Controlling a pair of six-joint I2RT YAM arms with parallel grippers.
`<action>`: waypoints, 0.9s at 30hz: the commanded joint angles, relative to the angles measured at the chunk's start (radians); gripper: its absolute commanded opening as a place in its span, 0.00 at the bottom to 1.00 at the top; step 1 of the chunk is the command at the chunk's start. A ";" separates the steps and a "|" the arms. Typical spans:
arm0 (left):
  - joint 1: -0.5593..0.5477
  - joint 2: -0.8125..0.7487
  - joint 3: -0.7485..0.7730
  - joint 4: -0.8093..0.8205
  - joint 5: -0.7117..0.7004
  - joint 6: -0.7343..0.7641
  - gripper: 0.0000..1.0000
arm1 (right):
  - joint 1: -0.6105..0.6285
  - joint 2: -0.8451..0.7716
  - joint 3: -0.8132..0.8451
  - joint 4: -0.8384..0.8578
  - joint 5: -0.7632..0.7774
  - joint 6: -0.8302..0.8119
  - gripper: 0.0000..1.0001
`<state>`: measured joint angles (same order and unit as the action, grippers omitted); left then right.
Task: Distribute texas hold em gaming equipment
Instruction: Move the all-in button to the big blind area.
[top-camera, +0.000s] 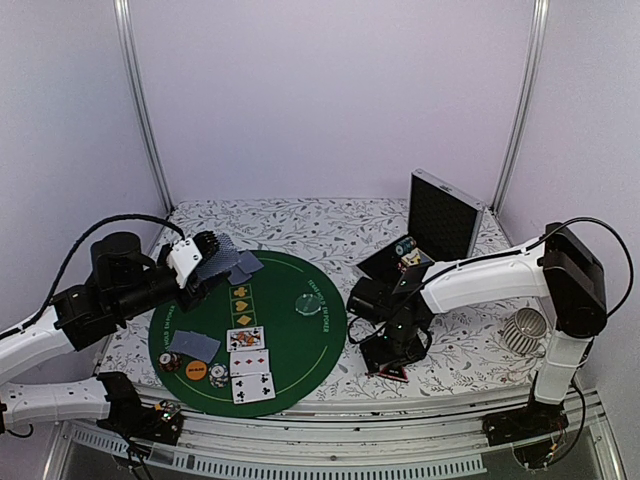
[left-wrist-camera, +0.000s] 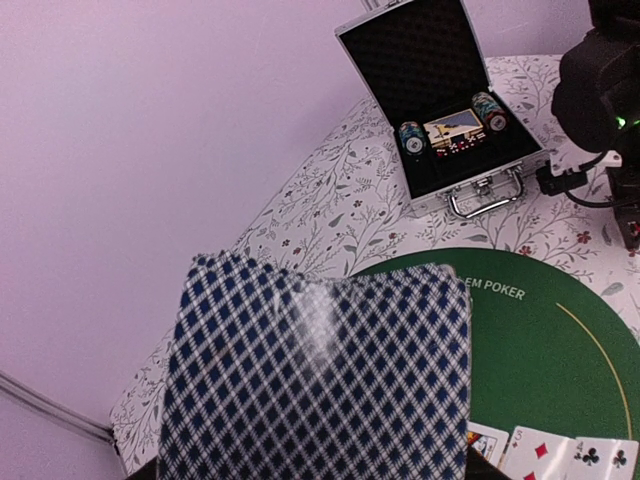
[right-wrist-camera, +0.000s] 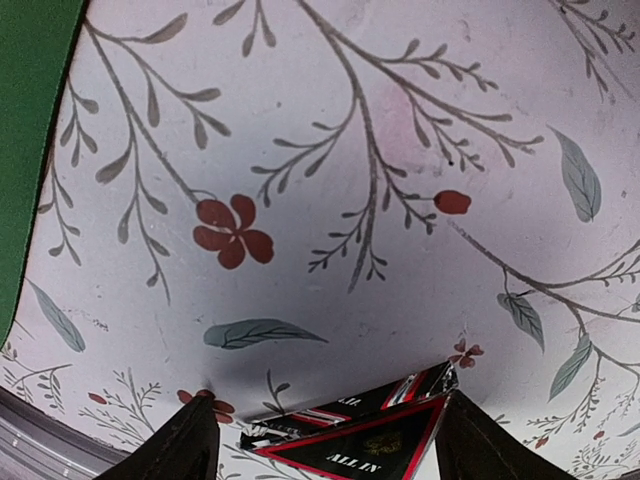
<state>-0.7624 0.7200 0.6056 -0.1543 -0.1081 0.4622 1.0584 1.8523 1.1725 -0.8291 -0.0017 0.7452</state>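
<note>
**Deal partly laid out, token and deck not yet placed**

The mat (top-camera: 300, 350) already carries a share of the equipment. A column of face-up cards (top-camera: 248, 340) runs down its middle. At its near-left edge lie two face-down cards (top-camera: 195, 345), two small chip stacks (top-camera: 170, 362) and an orange disc (top-camera: 193, 372). The clear disc (top-camera: 305, 303) sits towards the mat's right edge. A second seat has face-down cards too.

The left gripper (top-camera: 208, 262) pinches the deck (left-wrist-camera: 320, 380) and holds it in the air over the mat's far-left edge, backs towards its wrist camera. More dealing probably remains.

The right gripper (right-wrist-camera: 325, 455) is low over the tablecloth, right of the mat. Its fingers (right-wrist-camera: 170, 450) are spread on either side of the triangle token (right-wrist-camera: 365, 445), which lies flat on the cloth and is not clamped. The far finger looks close to the token's edge; contact cannot be confirmed. The token has not reached the mat.

The open case (left-wrist-camera: 470, 175) at the back holds further chip rolls (left-wrist-camera: 412, 138) and a boxed pack, so plenty is left to hand out.
</note>
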 joint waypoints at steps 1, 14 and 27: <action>0.004 -0.011 0.001 0.015 0.010 -0.008 0.54 | 0.008 0.032 0.014 -0.004 0.009 0.007 0.76; 0.003 -0.011 0.002 0.011 0.011 -0.010 0.54 | 0.029 0.034 0.008 -0.071 0.022 -0.027 0.75; 0.004 -0.022 -0.001 0.012 0.010 -0.011 0.55 | 0.028 0.068 0.029 -0.067 0.051 -0.044 0.69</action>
<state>-0.7624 0.7170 0.6056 -0.1543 -0.1047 0.4610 1.0809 1.8771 1.1999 -0.8936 0.0139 0.7059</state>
